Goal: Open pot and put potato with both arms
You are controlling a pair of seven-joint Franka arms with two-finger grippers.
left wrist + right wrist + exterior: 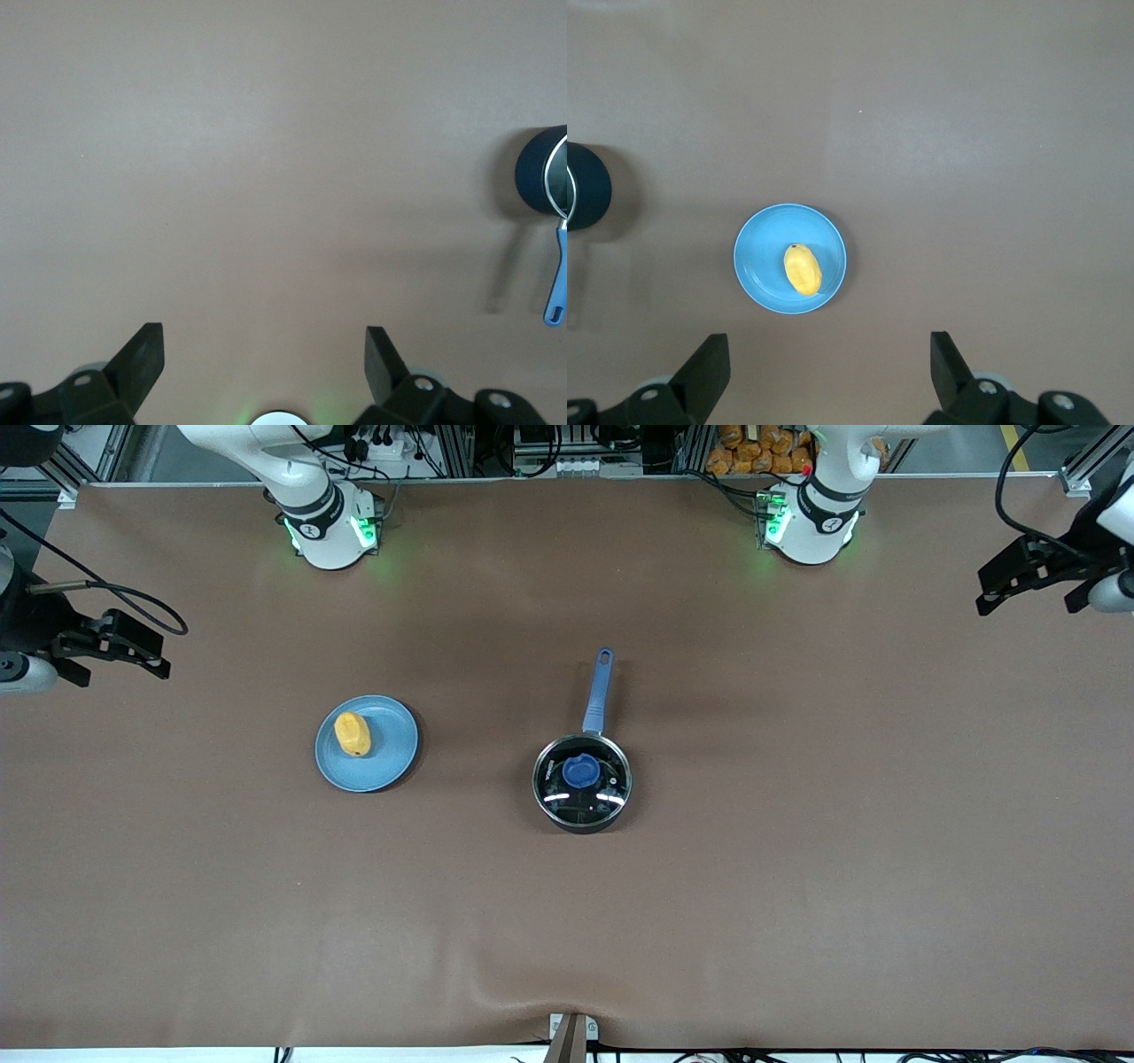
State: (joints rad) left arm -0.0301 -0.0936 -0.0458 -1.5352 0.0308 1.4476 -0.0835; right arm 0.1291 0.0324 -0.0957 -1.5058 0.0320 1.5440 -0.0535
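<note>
The black pot (582, 784) stands mid-table under a glass lid with a blue knob (581, 771). Its blue handle (598, 691) points toward the robots' bases. The yellow-orange potato (353, 733) lies on a light-blue plate (394, 748), toward the right arm's end from the pot. My right gripper (120, 669) is open and empty, high over the table's right-arm end. Its wrist view shows the potato (803, 269), the plate (757, 283) and the pot's edge (585, 186). My left gripper (1032, 598) is open and empty over the left-arm end. Its wrist view shows the pot (536, 173) and handle (558, 283).
The brown table mat (797, 868) lies bare around the pot and plate. The two arm bases (328, 527) (811, 522) glow green at the table's base edge. A small bracket (571, 1036) sits at the edge nearest the front camera.
</note>
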